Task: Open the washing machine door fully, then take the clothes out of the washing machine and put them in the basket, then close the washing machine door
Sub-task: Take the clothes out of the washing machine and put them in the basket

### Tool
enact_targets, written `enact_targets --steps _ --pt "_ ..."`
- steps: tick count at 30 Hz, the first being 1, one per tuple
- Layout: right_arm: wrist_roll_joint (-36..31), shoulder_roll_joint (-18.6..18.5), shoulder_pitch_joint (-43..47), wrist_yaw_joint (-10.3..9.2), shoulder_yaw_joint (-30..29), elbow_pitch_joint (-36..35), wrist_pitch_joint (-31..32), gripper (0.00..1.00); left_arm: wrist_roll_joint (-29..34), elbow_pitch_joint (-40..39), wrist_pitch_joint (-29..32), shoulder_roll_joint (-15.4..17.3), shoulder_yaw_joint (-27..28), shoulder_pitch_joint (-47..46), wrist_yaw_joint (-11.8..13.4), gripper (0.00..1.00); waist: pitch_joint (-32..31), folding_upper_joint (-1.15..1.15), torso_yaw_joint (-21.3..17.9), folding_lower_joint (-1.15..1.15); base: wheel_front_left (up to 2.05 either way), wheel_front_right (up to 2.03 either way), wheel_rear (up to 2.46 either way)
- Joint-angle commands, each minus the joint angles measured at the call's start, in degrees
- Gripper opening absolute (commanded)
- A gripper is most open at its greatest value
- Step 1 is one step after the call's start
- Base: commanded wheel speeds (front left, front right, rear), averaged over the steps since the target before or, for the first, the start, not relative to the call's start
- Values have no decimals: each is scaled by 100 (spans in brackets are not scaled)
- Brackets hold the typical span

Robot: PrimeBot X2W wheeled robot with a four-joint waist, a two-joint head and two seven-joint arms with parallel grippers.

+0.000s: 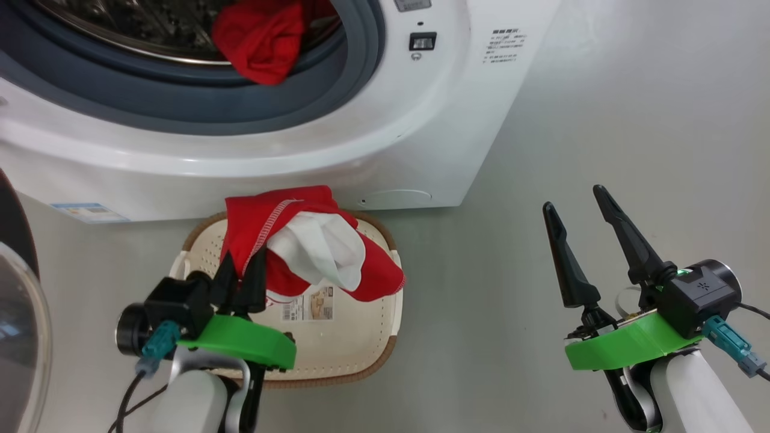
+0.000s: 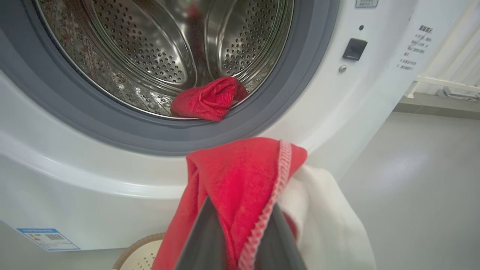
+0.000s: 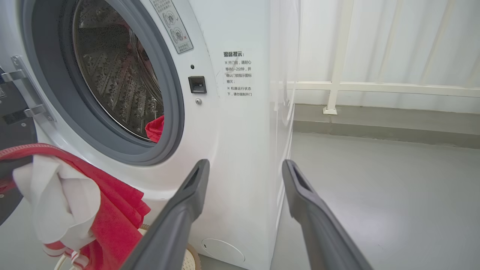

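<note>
**Left hand (image 1: 245,264), clamped.** My two dark fingers are pinched together on a fold of a soft red garment (image 1: 258,222), close to its white stitched hem. A white lining bulges out of the fold. The garment hangs in front of the washing machine (image 1: 301,156), below its round opening and over the basket (image 1: 337,349). The basket is a cream perforated plastic rectangle with rounded corners and a brown woven-look rim. It stands on the floor close against the machine's foot.

**Remaining load.** A second red garment (image 2: 208,99), crumpled, lies at the lower lip of the perforated steel drum (image 2: 150,56) and reaches onto the smooth grey-blue rubber ring (image 1: 180,114).

**Washing machine door (image 1: 18,313).** Glossy, with a bulging clear glass bowl, it stands open at the machine's hinge side, on my left.

**Right hand (image 1: 572,199), apart and empty.** Its tapered fingers are spread off the machine's right front corner, over bare matte grey floor (image 1: 601,120) with open room on every side.
</note>
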Motion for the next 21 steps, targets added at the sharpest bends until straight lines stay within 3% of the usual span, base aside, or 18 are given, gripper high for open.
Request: enact_targets --steps 1,8,15,21 --pt "-24 -36 -91 25 149 -153 -35 100 -75 64 -81 44 204 -223 -69 0 138 0 -19 0 0 0 0" --pt "-17 -20 -212 25 162 -152 -35 100 -317 1103 -132 -133 329 -569 -305 0 390 0 -71 0 0 0 0" --pt "-2 3 -361 25 172 -147 -35 100 -495 2427 -140 -275 612 -1131 -693 0 697 0 -171 0 0 0 0" --pt "33 28 -450 25 261 -153 -35 100 -510 3544 -140 -321 607 -1627 -842 0 911 0 -278 0 0 0 0"
